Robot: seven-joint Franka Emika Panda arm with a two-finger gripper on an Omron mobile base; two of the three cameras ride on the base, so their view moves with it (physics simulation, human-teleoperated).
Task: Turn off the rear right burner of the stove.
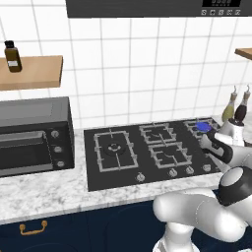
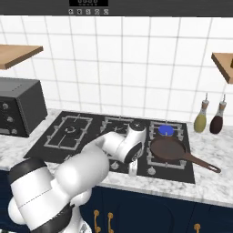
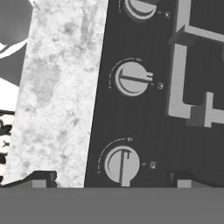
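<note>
Black stove [image 2: 45,141] on marble table [image 2: 214,189]. Rear right burner [image 2: 166,130] glowing blue at 12 o'clock from pan [image 2: 167,149]. End effector [image 3: 111,181] open, poised over front knob row [image 3: 131,78], jaws straddling nearest knob [image 3: 122,165] for turning.

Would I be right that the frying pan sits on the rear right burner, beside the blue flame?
Not quite: the frying pan sits on the front right grate, in front of the rear right burner, whose blue flame burns uncovered behind it. The right base view shows this.
</note>
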